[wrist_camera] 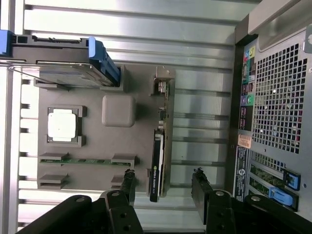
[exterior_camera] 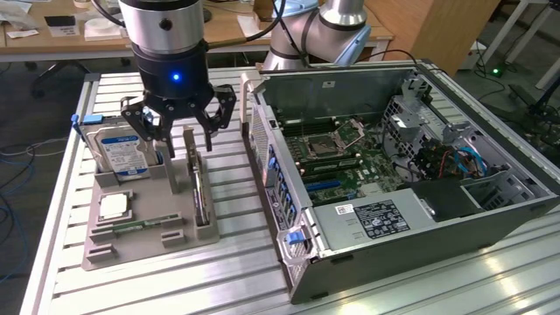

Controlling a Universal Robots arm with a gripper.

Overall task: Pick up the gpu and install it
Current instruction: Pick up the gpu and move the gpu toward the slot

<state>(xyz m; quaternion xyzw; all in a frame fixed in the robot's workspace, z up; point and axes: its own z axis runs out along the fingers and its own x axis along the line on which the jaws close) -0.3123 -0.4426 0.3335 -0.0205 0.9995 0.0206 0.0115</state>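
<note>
The gpu (exterior_camera: 199,190) stands on edge in a slot of the grey holder tray (exterior_camera: 153,197), its silver bracket end toward the far side. My gripper (exterior_camera: 187,148) hangs open over it, nearer the end away from the bracket, fingers on either side and apart from it. In the wrist view the gpu (wrist_camera: 159,146) is seen edge-on, a thin black card, with my gripper (wrist_camera: 164,187) straddling one end; the two dark fingertips (wrist_camera: 128,183) stand well clear of the card. Nothing is held.
On the tray (wrist_camera: 97,141) are an upright hard drive (exterior_camera: 122,154) with a blue-white label, a CPU (exterior_camera: 114,207) and a memory stick (exterior_camera: 140,224). An open computer case (exterior_camera: 420,197) with its motherboard (exterior_camera: 345,164) exposed lies at the exterior view's right on the slatted aluminium table (exterior_camera: 236,216).
</note>
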